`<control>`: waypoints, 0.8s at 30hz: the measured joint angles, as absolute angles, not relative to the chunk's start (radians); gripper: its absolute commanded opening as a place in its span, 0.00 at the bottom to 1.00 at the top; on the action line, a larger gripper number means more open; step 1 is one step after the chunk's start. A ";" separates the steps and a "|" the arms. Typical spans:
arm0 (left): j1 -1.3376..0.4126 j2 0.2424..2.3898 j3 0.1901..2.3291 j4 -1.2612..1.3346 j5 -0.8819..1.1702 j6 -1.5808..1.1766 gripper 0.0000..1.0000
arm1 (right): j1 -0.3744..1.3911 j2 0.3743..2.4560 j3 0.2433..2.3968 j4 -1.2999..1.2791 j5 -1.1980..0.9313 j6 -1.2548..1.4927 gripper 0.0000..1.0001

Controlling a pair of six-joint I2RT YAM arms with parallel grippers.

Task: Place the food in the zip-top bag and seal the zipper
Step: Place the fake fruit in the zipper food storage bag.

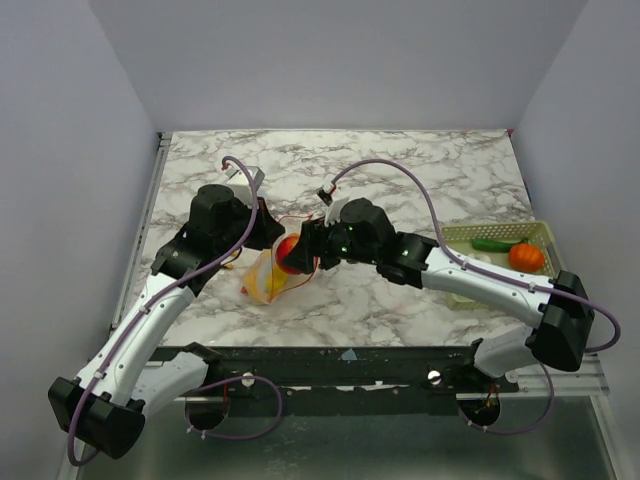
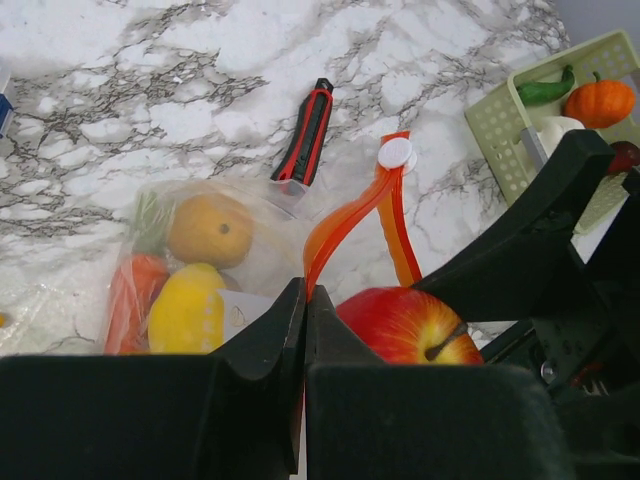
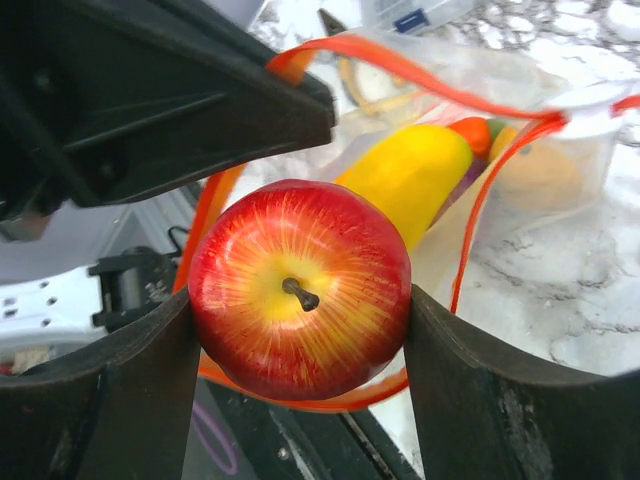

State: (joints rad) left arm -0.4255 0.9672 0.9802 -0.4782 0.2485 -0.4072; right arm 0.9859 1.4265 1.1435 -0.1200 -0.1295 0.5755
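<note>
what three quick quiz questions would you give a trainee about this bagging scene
1. True or false: the right gripper is empty.
2. What does the shut left gripper pinch? A zipper, B carrot, C stick.
3. Fill in: the orange thing in the basket is a ___.
Key: 1 false, it holds the apple; 2 A; 3 pumpkin.

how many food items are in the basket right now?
At least 4: a green piece, an orange pumpkin, a partly hidden white piece and a dark red piece, all in the basket. More may be hidden.
</note>
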 measured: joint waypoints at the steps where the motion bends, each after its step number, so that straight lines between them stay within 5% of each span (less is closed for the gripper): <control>1: -0.426 0.964 0.979 -0.476 0.251 -0.407 0.00 | 0.994 1.433 1.144 -0.121 -0.106 0.577 0.01; 11: -0.426 0.950 0.971 -0.464 0.265 -0.407 0.00 | 1.108 1.537 1.223 -0.207 0.289 0.748 0.06; 24: -0.426 0.950 0.970 -0.457 0.271 -0.404 0.00 | 1.153 1.670 1.312 -0.224 0.418 0.773 0.17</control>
